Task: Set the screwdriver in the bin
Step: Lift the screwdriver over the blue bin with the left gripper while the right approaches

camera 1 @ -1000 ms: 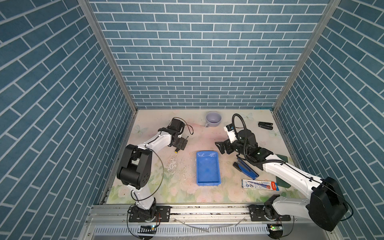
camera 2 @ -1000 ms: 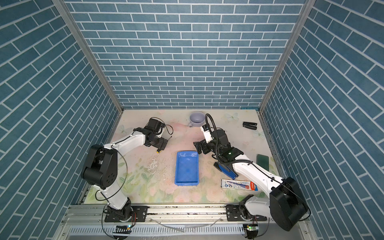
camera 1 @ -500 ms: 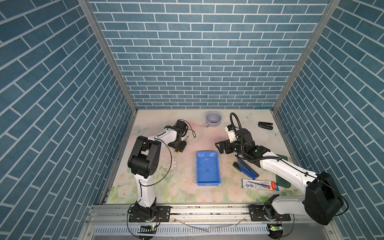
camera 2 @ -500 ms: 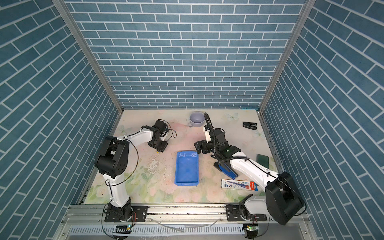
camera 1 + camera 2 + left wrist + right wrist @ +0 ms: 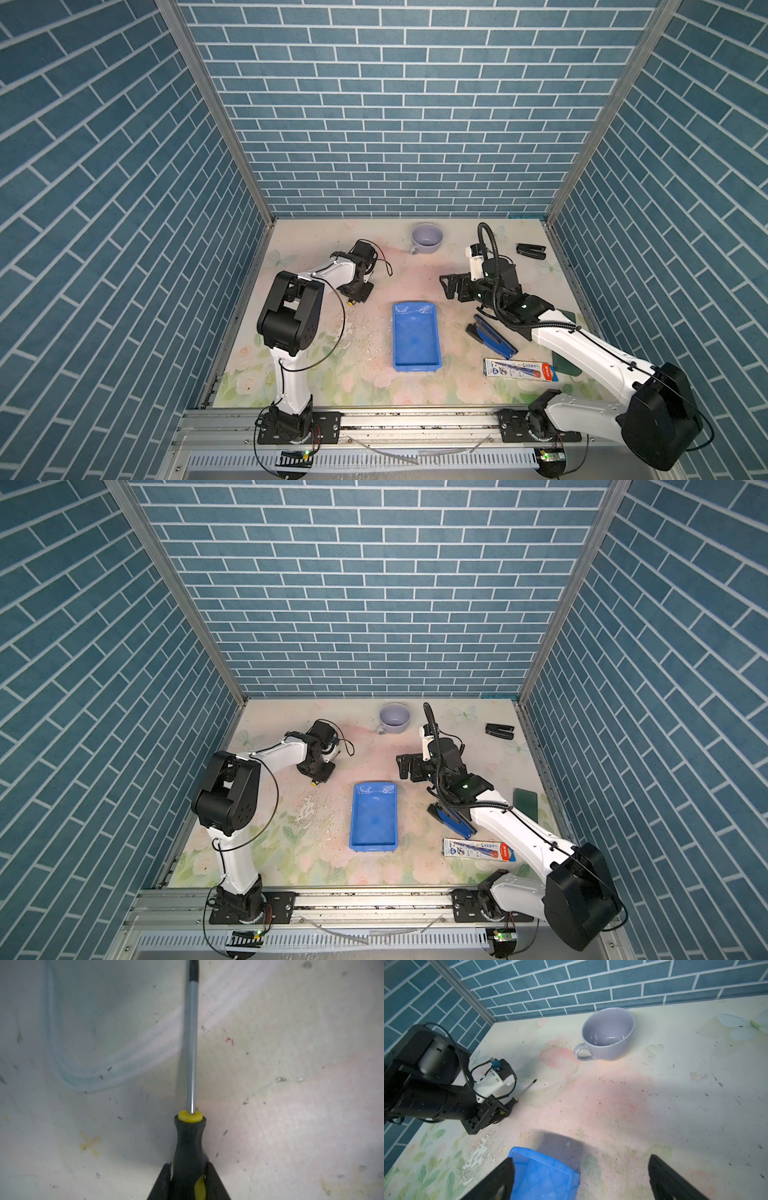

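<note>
Left wrist view: the left pincer point(image 5: 188, 1167) is clamped on the screwdriver point(image 5: 190, 1147) handle. In both top views the wrist hides all but the yellow butt, left of the bin point(image 5: 417, 336). The right pincer point(image 5: 580, 1159) stands apart near the bin's far corner, with the cup point(image 5: 608, 1032) beyond.

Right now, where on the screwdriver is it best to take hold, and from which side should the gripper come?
Grip the screwdriver by its thick black handle, coming from above with jaws across its width: the shaft is thin, round and likely to slip. The left gripper is shut on the handle this way.
</note>
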### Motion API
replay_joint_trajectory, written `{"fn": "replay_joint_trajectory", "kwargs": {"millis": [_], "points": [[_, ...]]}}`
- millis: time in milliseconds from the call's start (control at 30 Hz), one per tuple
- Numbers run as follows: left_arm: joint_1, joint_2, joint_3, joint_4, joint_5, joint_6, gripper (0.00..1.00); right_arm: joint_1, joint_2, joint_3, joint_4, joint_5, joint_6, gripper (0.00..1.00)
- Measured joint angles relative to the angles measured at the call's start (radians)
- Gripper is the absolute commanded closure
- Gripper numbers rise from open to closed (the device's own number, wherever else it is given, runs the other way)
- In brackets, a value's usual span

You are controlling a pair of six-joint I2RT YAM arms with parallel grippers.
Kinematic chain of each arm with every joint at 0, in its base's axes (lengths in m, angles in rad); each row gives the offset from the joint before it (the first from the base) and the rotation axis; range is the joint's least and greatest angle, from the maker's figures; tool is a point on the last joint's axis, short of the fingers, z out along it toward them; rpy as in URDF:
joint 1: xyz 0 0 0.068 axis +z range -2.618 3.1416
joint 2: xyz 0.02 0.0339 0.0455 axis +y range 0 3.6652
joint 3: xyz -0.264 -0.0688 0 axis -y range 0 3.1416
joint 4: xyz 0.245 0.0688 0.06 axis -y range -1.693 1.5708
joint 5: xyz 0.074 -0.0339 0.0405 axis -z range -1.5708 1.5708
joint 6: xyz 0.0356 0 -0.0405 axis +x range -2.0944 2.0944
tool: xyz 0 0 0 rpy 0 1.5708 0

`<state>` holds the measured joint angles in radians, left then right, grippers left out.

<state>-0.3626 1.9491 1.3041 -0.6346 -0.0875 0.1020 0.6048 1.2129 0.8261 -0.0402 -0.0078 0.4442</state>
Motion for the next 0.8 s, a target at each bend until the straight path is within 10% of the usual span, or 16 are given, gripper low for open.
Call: {"fn": "replay_joint_trajectory", "kwargs": {"millis": [800], "points": [[-0.133,-0.458,-0.149,0.254,0.266,-0.294,0.81,-0.15,0.085,0.069,0.097,-0.475,0.253,0.09]]}}
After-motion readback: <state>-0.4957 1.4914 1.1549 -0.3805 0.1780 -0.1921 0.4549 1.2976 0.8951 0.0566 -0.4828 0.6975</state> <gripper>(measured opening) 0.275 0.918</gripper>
